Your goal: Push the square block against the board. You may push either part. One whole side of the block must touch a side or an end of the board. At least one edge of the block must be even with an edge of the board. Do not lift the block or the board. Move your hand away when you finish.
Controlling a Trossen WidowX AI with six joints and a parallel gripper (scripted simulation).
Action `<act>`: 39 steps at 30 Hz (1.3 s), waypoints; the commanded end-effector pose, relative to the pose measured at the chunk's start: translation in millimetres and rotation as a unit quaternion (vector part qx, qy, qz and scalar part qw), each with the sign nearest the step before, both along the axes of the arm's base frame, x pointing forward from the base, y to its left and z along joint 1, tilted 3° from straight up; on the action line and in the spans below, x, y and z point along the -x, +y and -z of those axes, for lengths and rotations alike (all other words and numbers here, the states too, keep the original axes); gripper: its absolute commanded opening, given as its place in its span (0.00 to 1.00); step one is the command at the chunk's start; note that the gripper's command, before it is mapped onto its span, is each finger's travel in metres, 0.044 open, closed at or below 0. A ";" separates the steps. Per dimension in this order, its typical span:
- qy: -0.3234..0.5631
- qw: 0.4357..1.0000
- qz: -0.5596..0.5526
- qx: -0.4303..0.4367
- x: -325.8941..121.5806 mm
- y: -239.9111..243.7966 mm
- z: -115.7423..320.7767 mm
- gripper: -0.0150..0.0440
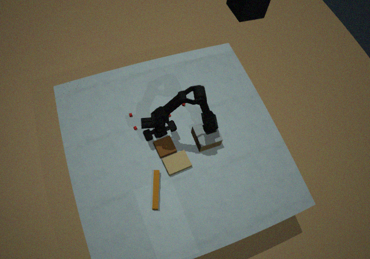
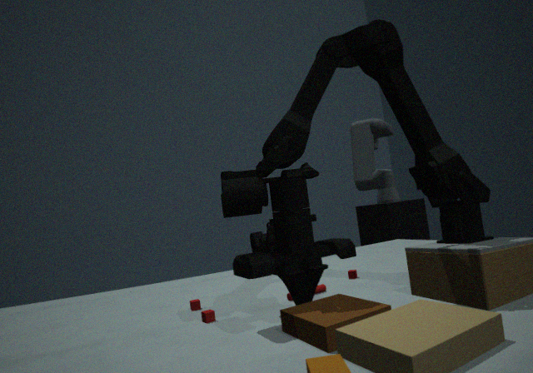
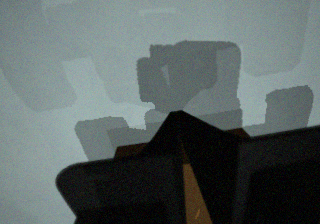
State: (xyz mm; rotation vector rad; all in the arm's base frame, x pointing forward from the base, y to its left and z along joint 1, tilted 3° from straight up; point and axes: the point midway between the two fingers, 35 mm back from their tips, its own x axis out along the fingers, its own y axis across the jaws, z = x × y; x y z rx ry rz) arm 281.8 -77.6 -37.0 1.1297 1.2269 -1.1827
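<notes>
The square block [image 1: 165, 146] [image 2: 331, 310] [image 3: 195, 199] is brown and lies flat. The light tan board [image 1: 177, 162] [image 2: 420, 325] lies flat, its long side facing the block. Block and board are very close; I cannot tell whether they touch fully. Their left corners look nearly even in the top view. My gripper [image 2: 303, 303] [image 3: 176, 116] is shut and empty, pointing down. Its tips are low, just behind the block's far side, away from the board. Their lower ends are hidden in the exterior view, so contact with the block cannot be told.
An orange bar [image 1: 155, 189] [image 2: 327, 364] lies near the board. Small red cubes [image 1: 130, 114] [image 1: 134, 128] [image 2: 195, 304] [image 2: 207, 315] lie beyond the gripper. A red cylinder [image 2: 320, 289] is partly hidden behind the fingers. The arm stands on a box [image 1: 210, 145] [image 2: 447, 274].
</notes>
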 end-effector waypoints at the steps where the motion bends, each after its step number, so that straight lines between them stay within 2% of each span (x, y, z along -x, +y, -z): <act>1: 0.000 1.000 0.001 -0.002 -0.1 5.6 0.9 0.25; 18: 0.000 1.000 0.001 -0.003 -0.1 28.0 1.5 0.25; 39: -0.001 1.000 0.001 -0.001 -3.4 -1.4 0.5 0.25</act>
